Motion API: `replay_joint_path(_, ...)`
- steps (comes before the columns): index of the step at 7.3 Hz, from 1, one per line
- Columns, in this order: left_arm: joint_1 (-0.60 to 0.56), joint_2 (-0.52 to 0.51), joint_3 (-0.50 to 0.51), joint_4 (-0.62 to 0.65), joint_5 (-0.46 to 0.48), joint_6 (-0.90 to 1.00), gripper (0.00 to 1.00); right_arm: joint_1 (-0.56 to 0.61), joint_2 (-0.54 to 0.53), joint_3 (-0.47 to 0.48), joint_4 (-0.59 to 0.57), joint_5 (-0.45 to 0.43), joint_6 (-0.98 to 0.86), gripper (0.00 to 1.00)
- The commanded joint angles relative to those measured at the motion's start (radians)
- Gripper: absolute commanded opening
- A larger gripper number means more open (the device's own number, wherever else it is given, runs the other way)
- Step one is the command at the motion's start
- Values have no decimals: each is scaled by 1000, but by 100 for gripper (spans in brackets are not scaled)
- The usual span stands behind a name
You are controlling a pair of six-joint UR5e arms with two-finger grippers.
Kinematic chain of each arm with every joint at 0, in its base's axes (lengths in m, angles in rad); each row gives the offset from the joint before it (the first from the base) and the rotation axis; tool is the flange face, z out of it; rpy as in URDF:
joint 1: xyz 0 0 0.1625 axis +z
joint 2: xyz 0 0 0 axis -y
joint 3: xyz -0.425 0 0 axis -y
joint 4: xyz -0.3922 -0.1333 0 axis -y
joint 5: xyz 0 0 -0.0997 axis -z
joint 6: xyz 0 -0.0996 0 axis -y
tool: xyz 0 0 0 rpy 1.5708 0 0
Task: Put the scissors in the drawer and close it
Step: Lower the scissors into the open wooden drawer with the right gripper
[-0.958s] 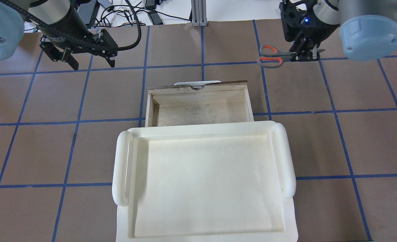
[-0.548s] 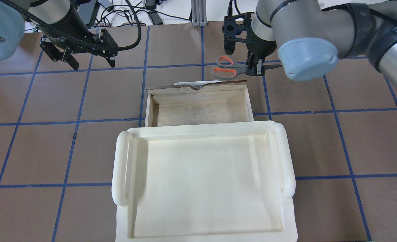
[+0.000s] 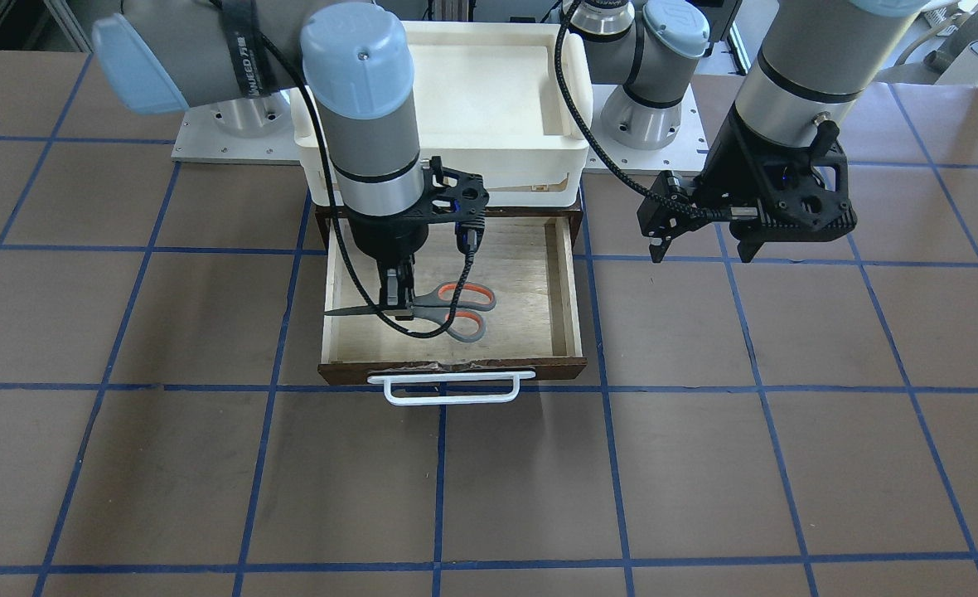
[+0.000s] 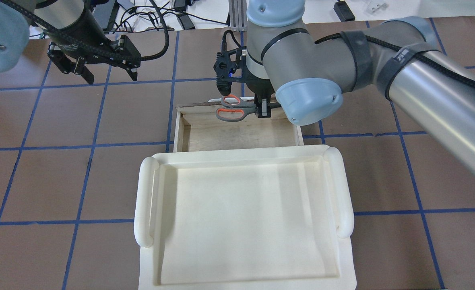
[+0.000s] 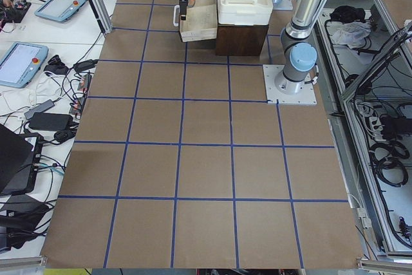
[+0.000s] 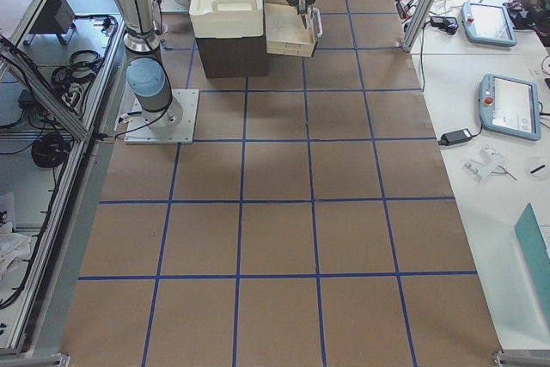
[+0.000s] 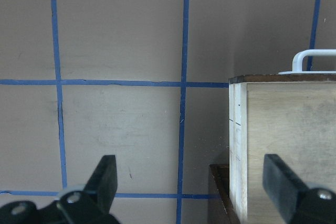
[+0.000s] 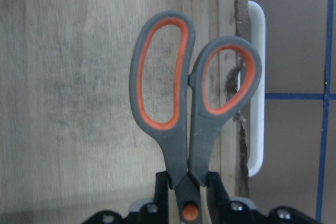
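Note:
The scissors [image 3: 447,308], with grey handles lined orange, are clamped near the pivot in my right gripper [image 3: 398,308]. They hang level over the open wooden drawer [image 3: 530,282], close to its front. In the right wrist view the scissors [image 8: 184,103] sit over the pale drawer floor [image 8: 79,77], with one loop over the front edge by the white handle [image 8: 255,77]. In the overhead view the scissors [image 4: 231,108] and right gripper [image 4: 263,109] are over the drawer's far edge [image 4: 221,137]. My left gripper [image 4: 110,75] is open and empty, hovering left of the drawer [image 7: 289,140].
A white plastic bin [image 4: 145,201] sits on top of the dark cabinet [image 6: 228,53] that the drawer slides out of. The drawer's white bar handle [image 3: 452,388] sticks out toward the table's far edge. The brown table has blue grid lines.
My right arm has carried the scissors leftward and nearer, from the far right of the table to above the drawer's front. The left arm has not moved.

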Motion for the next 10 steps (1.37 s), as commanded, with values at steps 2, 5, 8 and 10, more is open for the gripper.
replay_joint_path(2, 0, -1, 0, 0, 0, 0, 100, 59, 57, 0, -5, -18, 0, 0)
replay_joint_path(5, 0, 0, 0, 0, 6, -2, 100, 62, 87, 2, -5, -21, 2, 0)
replay_joint_path(8, 0, 0, -2, 0, 6, 0, 100, 61, 75, 0, -48, -12, 29, 91)
replay_joint_path(10, 0, -1, -2, 2, 5, 0, 100, 55, 51, -4, -63, -27, 44, 100)
